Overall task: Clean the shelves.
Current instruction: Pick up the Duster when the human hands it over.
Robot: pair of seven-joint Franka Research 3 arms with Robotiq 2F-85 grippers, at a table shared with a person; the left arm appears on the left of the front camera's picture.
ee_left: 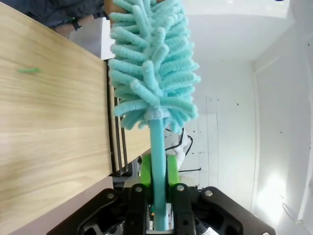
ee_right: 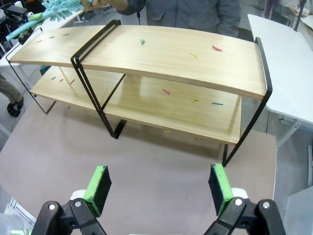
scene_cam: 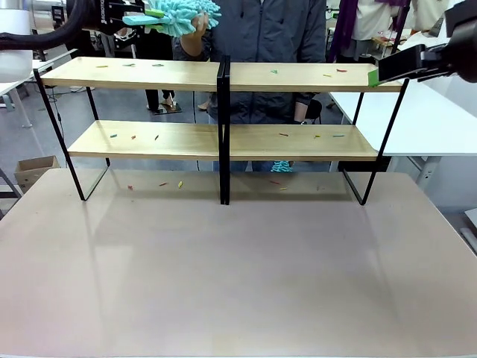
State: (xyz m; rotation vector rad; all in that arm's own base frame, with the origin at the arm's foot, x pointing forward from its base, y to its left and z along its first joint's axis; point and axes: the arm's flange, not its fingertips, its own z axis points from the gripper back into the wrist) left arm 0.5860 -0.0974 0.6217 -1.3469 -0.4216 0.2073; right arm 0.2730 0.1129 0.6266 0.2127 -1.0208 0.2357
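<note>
Turquoise chenille is the brightest thing here — a fluffy duster (ee_left: 154, 73) whose thin handle is clamped between the green pads of the left gripper (ee_left: 158, 171). The grip sits high on the handle, close to the head, but leaves the whole soft head free to sweep. In the front view the tool hangs at about eleven o'clock, above the inner half of the left top board, and a person's hand (scene_cam: 195, 26) meets the far side of the head. I cannot tell whether that hand is steadying it or letting go.

The shelves (scene_cam: 171, 73) stand on the grey table (scene_cam: 238, 283) toward twelve o'clock, across its far half: two joined units, four light-wood boards on a thin black frame. Small coloured scraps (scene_cam: 273, 71) are scattered over both tiers, and a few lie on the table under the rack, so the cleaning looks barely begun.

The right gripper (ee_right: 159, 188) holds nothing, its pads spread wide. From the front it hovers at two o'clock, near the right end of the top board. From its own camera it looks down over the whole rack. That placement seems meant to keep it clear of the sweep — or ready to brace the light frame if the duster pushes it.

Drawing the left arm back with the duster looks like the next step.
</note>
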